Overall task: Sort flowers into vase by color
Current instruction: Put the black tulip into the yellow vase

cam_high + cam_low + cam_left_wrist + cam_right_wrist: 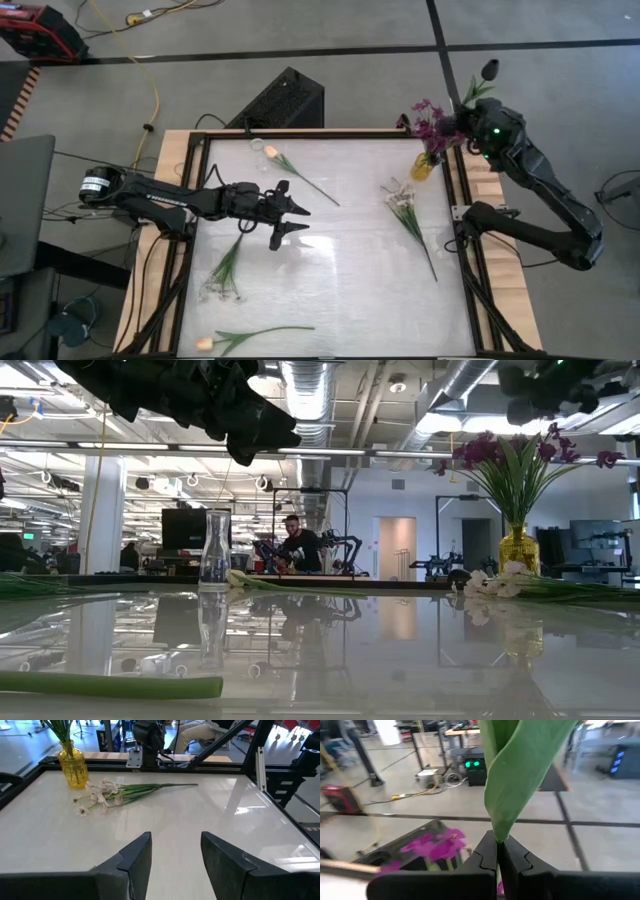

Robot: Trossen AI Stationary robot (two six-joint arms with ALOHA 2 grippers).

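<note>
A yellow glass vase (pixel 424 167) (pixel 518 546) (pixel 73 767) stands at the table's far right corner with purple blossoms (pixel 430 122) (pixel 431 845) in it. My right gripper (pixel 468 128) (pixel 498 851) hovers just above those blossoms, shut on a green-leaved sprig with a dark bud (pixel 489 70). My left gripper (pixel 290 219) (pixel 175 855) is open above the table's middle left and holds nothing. Two peach tulips (pixel 271 153) (pixel 206 343) and two white sprigs (pixel 403 198) (pixel 226 268) lie flat on the table. A clear glass vase (pixel 215 550) stands near the far edge. My right gripper pinches the sprig between its two fingers at the foot of a broad green leaf (pixel 499 832). The leaf and the bud stick out past the fingertips, away from the table over the floor. The sprig is lifted clear above the yellow vase; its lower stem is hidden by the fingers.
A raised dark frame (pixel 470 250) runs round the glossy white table top. Wooden side boards (pixel 160 200) flank it. A black box (pixel 285 98) stands on the floor behind the far edge. Bare table lies between the white sprig on the right and my left gripper.
</note>
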